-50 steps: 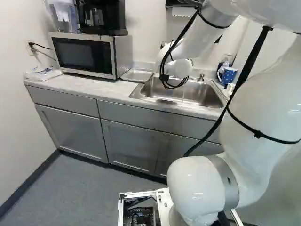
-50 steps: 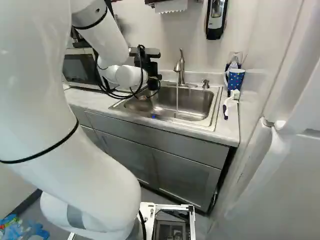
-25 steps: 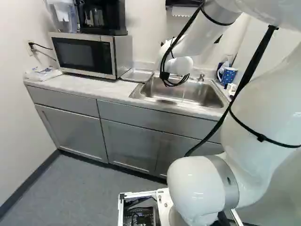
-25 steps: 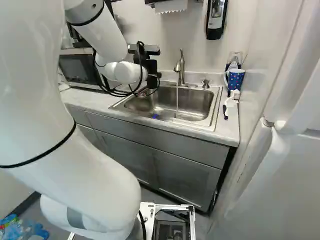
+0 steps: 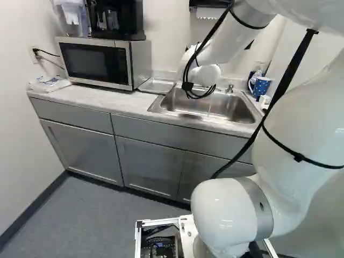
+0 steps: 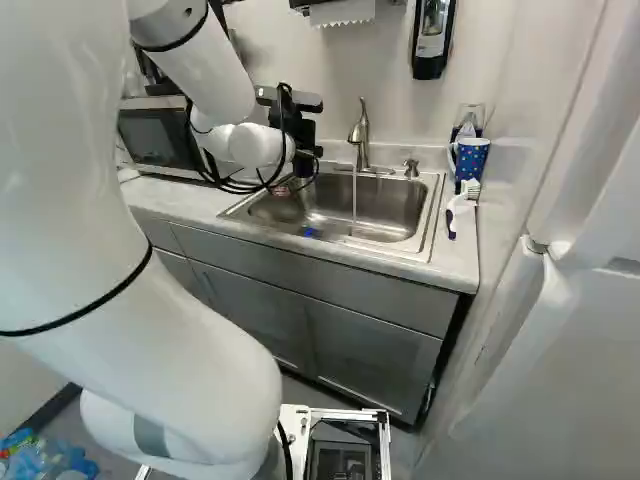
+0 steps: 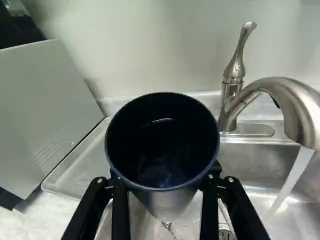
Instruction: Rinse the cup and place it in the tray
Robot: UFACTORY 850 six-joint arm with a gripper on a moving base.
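Note:
In the right base view my gripper (image 6: 303,158) hangs over the sink's left part. Seen from the wrist, the gripper (image 7: 164,182) is shut on a dark blue cup (image 7: 162,145), one finger on each side. The cup's open mouth faces the wrist camera, with a glint inside; its lower outside is mostly hidden. Water runs from the faucet (image 7: 300,107) into the sink (image 6: 385,205), apart from the cup. The metal tray (image 7: 75,167) lies beside the sink, next to the microwave; it also shows in the left base view (image 5: 157,86). There the arm hides the gripper.
The microwave (image 5: 97,62) stands left of the tray. A blue spotted mug (image 6: 470,158) and a brush (image 6: 462,205) are at the counter's right end. A soap dispenser (image 6: 433,40) hangs on the wall above. The faucet handle (image 7: 239,55) rises behind the sink.
The arm has shifted slightly, its upper part a little to the left in the right base view, then stayed almost still over the sink. The base has not moved.

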